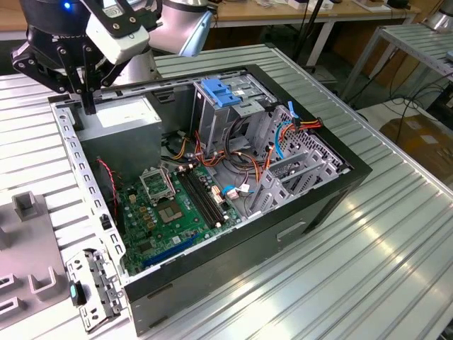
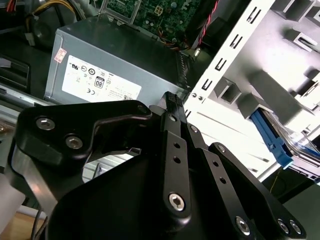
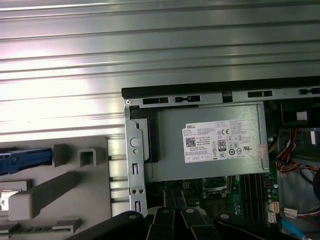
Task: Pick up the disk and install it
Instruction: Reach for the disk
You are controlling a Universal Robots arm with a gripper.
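Ribbed metal bench [image 1: 396, 234] carries an open case [image 1: 304, 212]. Pincer [image 1: 88, 105] hangs over the power supply [image 1: 120, 120], fingers closed together and empty. Disk [image 3: 22, 156] lies in a grey fixture [image 3: 55, 185] beside the case, apart from the pincer.

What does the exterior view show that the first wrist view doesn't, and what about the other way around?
Exterior view's extras: the bare-metal drive cage with its blue tab, and the orange and blue cables beside it. First wrist view's extra: the disk, seen by its blue rail, on the grey holder. Shared: that holder, the grey power supply with its white sticker, the motherboard and the ribbed metal table.
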